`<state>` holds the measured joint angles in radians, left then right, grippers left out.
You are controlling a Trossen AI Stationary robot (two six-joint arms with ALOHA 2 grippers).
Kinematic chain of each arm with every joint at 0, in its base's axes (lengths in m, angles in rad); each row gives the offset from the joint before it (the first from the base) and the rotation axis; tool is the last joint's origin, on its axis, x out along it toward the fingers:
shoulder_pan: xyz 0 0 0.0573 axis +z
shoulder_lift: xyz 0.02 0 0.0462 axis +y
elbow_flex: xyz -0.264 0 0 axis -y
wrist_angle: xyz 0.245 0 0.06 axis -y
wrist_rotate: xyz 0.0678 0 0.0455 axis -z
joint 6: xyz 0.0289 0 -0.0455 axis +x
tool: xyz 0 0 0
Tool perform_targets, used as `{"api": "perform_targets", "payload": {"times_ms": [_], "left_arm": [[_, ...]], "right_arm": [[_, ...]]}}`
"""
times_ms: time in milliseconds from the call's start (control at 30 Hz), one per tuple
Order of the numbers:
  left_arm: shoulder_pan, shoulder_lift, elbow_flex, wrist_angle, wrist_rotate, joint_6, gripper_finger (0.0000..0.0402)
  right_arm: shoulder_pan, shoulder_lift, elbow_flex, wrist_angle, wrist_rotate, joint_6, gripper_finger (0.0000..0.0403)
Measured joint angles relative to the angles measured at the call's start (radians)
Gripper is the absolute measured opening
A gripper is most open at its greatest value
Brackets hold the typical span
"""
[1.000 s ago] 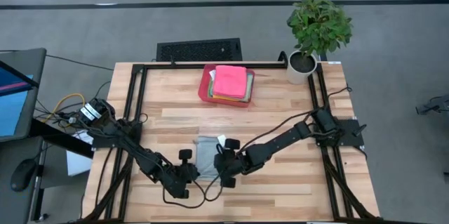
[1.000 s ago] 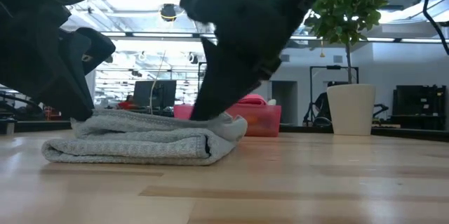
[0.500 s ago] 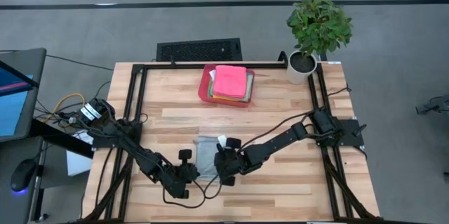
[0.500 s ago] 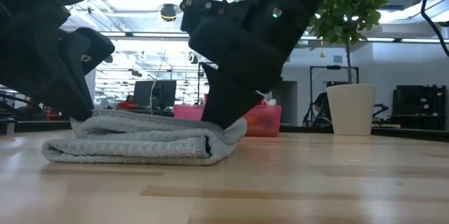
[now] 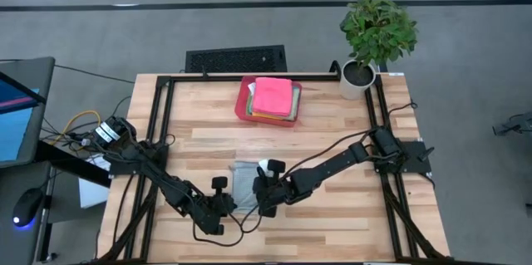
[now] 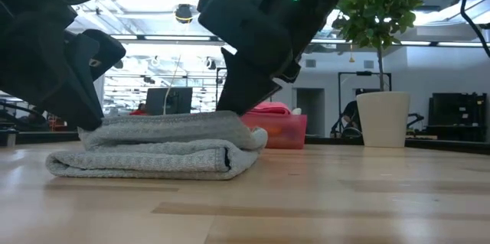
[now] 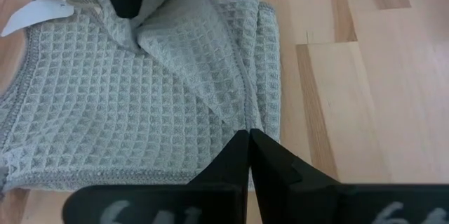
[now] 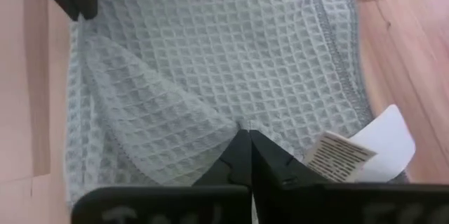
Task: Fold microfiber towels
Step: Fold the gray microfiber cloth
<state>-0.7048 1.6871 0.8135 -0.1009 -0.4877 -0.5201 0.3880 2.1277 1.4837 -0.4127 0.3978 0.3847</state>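
A rigid red rectangular tray (image 5: 242,104) at the table's twelve o'clock holds stacked cloths, a pink microfiber towel (image 5: 272,95) topmost. A potted green plant (image 5: 376,34) stands at two o'clock. The folded grey waffle-weave towel (image 5: 243,182) (white tag showing) lies near six o'clock, pinched by both: left gripper (image 7: 249,138) clenched on its edge, right gripper (image 8: 245,137) likewise.
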Motion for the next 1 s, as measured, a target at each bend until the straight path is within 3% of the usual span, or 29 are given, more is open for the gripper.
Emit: {"api": "perform_targets", "payload": {"times_ms": [133, 433, 700, 767, 1000], "left_arm": [[0.000, 0.000, 0.000, 0.001, -0.001, 0.004, 0.0002], [0.000, 0.000, 0.000, 0.003, -0.009, 0.004, 0.0002], [0.000, 0.000, 0.000, 0.003, -0.015, 0.028, 0.0002], [0.000, 0.000, 0.000, 0.004, -0.015, 0.030, 0.0002], [0.000, 0.000, 0.000, 0.005, -0.015, 0.030, 0.0002]], "right_arm": [[0.003, 0.000, 0.004, 0.000, 0.020, -0.002, 0.0017], [0.017, -0.014, 0.101, -0.004, 0.179, -0.091, 0.0011], [-0.029, -0.014, 0.098, 0.138, 0.181, -0.124, 0.0018], [-0.043, -0.014, 0.098, 0.162, 0.168, -0.128, 0.0019], [-0.092, 0.028, 0.095, 0.209, -0.025, -0.116, 0.0032]]}}
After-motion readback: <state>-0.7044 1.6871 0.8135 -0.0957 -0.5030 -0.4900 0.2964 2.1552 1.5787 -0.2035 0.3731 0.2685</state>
